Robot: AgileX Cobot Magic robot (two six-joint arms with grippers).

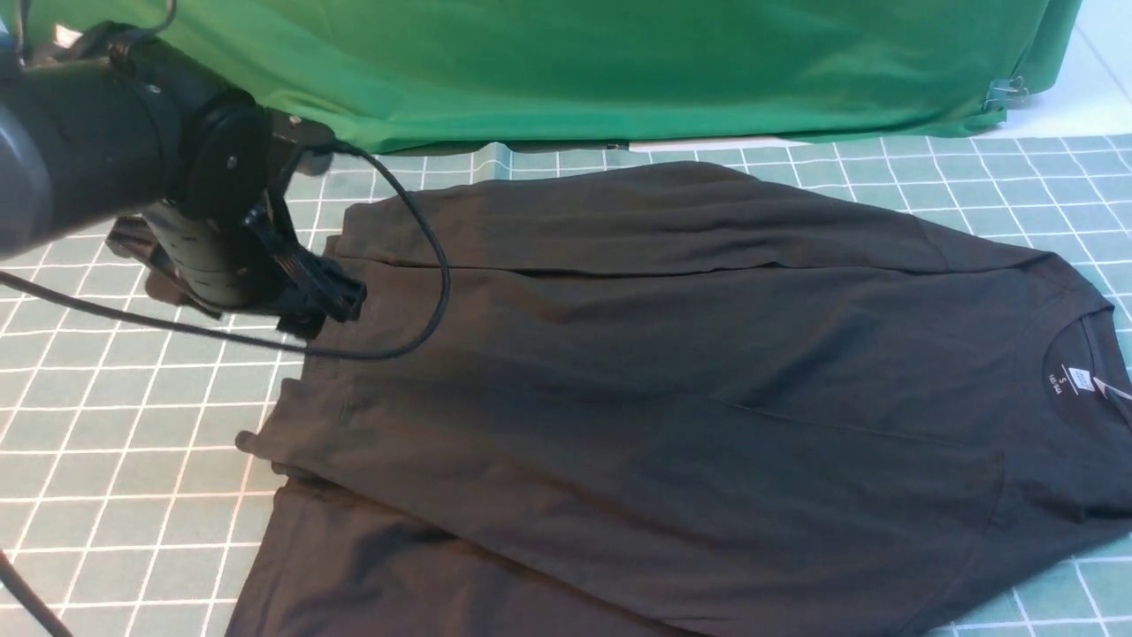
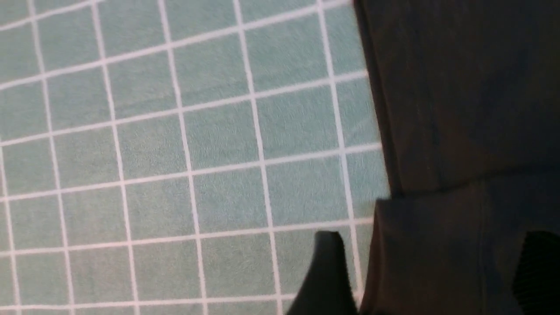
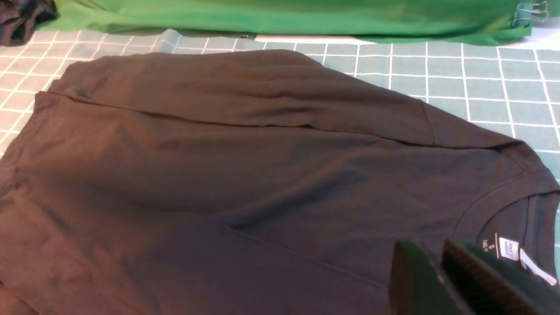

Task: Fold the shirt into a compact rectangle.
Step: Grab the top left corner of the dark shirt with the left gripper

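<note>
The black shirt (image 1: 663,372) lies spread on the table, its collar and white neck tag (image 1: 1081,379) at the right and its hem at the left. A sleeve is folded lengthwise along its far side. My left gripper (image 1: 340,305) hangs over the shirt's far-left corner. In the left wrist view that gripper (image 2: 433,245) is open, its fingers wide apart above the shirt (image 2: 459,109) edge, gripping nothing. My right gripper (image 3: 428,247) is out of the front view. Its fingers stand almost together and empty, above the shirt (image 3: 240,175) near the neck tag (image 3: 508,248).
A teal checked cloth (image 1: 115,442) covers the table. A green backdrop (image 1: 619,62) hangs along the far edge, held by a metal clip (image 1: 1008,88). A dark bundle of fabric (image 3: 22,17) lies at the far left. The left arm's cable (image 1: 424,265) loops over the shirt.
</note>
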